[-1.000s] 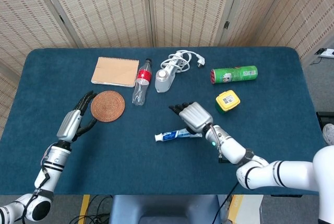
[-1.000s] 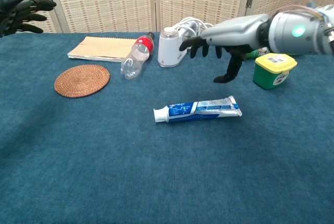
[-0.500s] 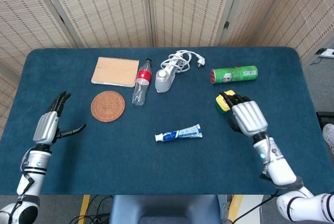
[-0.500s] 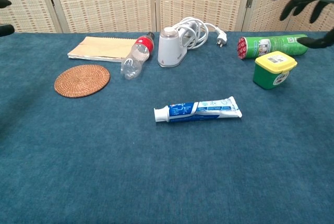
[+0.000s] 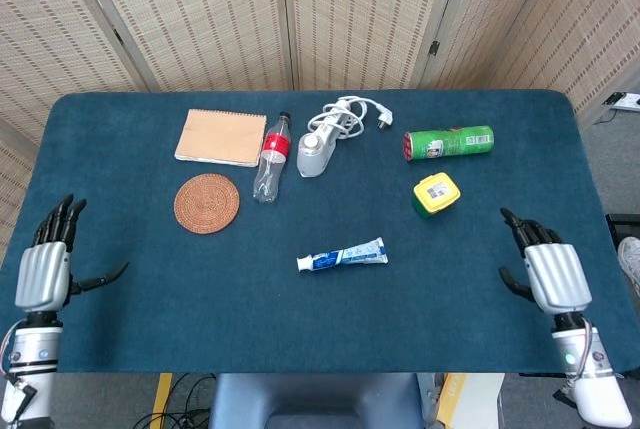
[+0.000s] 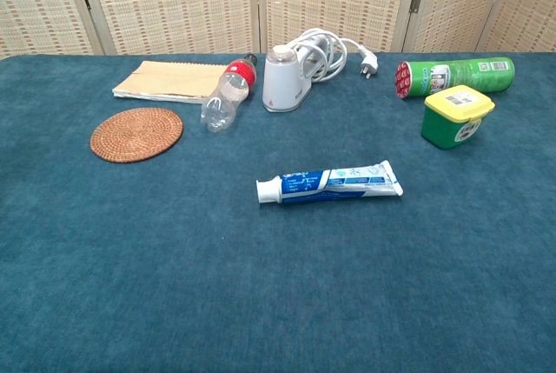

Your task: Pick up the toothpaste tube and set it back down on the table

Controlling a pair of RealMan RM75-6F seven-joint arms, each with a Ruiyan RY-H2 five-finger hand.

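— Blue cloth covered the table (image 5: pixel 150 339); how was the left hand (image 5: pixel 44 271) at its left edge?
— Spread, holding nothing.
— And the toothpaste tube (image 5: pixel 343 255)?
— Lying flat near the middle, cap pointing left, well apart from both hands.
— The right hand (image 5: pixel 548 271)?
— Fingers apart too, empty, near the right edge.

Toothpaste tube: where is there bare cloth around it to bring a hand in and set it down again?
The toothpaste tube lies alone mid-table. The whole near strip between it and the front edge is bare, as is the cloth to its left below the woven coaster, and to its right below the yellow-lidded tub. The far row is crowded: notebook, bottle, white appliance, green can.
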